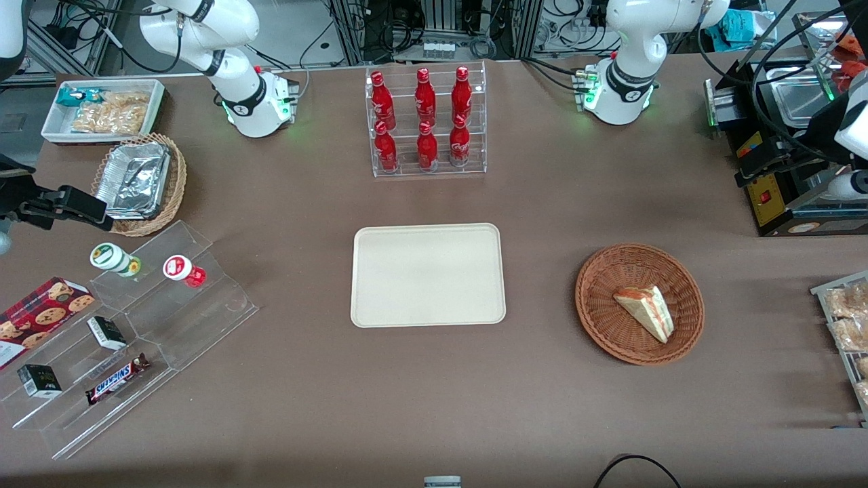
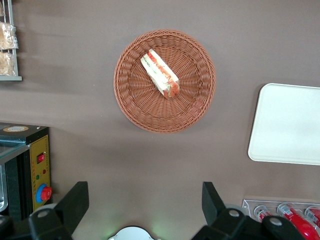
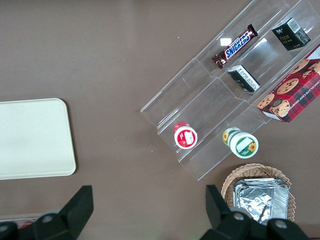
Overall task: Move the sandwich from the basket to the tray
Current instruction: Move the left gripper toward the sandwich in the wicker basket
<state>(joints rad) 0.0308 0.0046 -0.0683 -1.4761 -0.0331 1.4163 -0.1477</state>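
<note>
One sandwich (image 1: 645, 312) lies in the basket (image 1: 603, 274), beside the bare tray (image 1: 428, 274) on the bench (image 1: 434, 400). High above the bench beyond the basket, the gripper (image 2: 142, 207) hangs with jaws open, holding nothing.

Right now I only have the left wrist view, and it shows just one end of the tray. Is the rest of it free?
Observer: Yes. The front view shows the whole tray with nothing on it.
Operator: Anything tall near it?
Observer: A rack of six red bottles, farther from the front camera than the tray.
Operator: Where is my gripper?
Observer: The gripper, fingers open, hovers farther from the front camera than the basket; the sandwich lies in the basket.
</note>
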